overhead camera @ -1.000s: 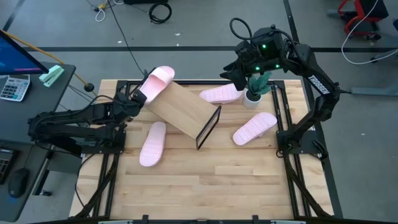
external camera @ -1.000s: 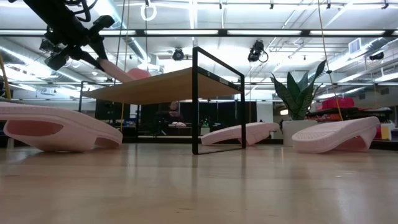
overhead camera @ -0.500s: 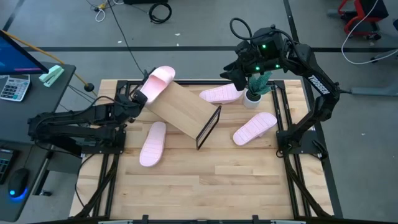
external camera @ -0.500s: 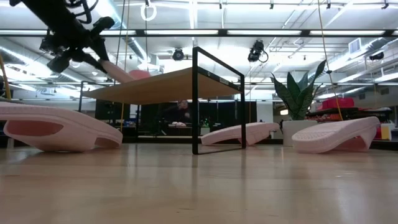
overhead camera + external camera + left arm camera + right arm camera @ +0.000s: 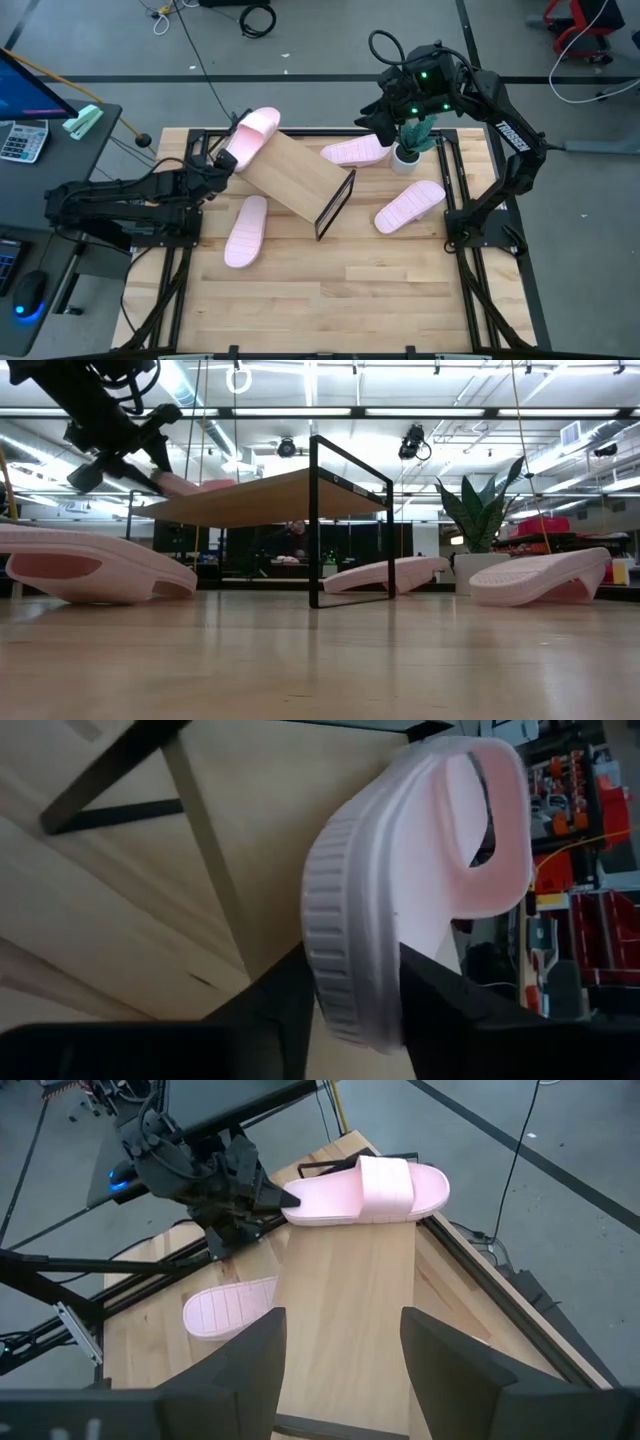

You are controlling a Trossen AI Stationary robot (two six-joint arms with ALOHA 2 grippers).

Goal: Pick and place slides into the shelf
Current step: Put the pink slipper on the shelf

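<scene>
At the shelf's [image 5: 295, 178] far-left end, my left gripper [image 5: 218, 160] straddles the heel of a pale pink foam slide [image 5: 252, 135] resting there, fingers loosening to release. Right gripper [image 5: 383, 117] hovers open, far-right corner.

The four slides were pale pink: one [image 5: 251, 133] on the shelf's far end, one [image 5: 246, 230] on the surface beside the left arm, one [image 5: 355, 151] near the potted plant, one [image 5: 409, 205] by the right arm. The first slide's sole edge [image 5: 345, 935] carried fine ribbing. The shelf [image 5: 295, 176] had a light wood top and a black wire end frame [image 5: 336, 204]. The surface [image 5: 330, 290] was pale slatted wood. The plant [image 5: 418, 132] was green in a white pot [image 5: 405, 157]. Both arms were dark, the left claw [image 5: 222, 160] black.
</scene>
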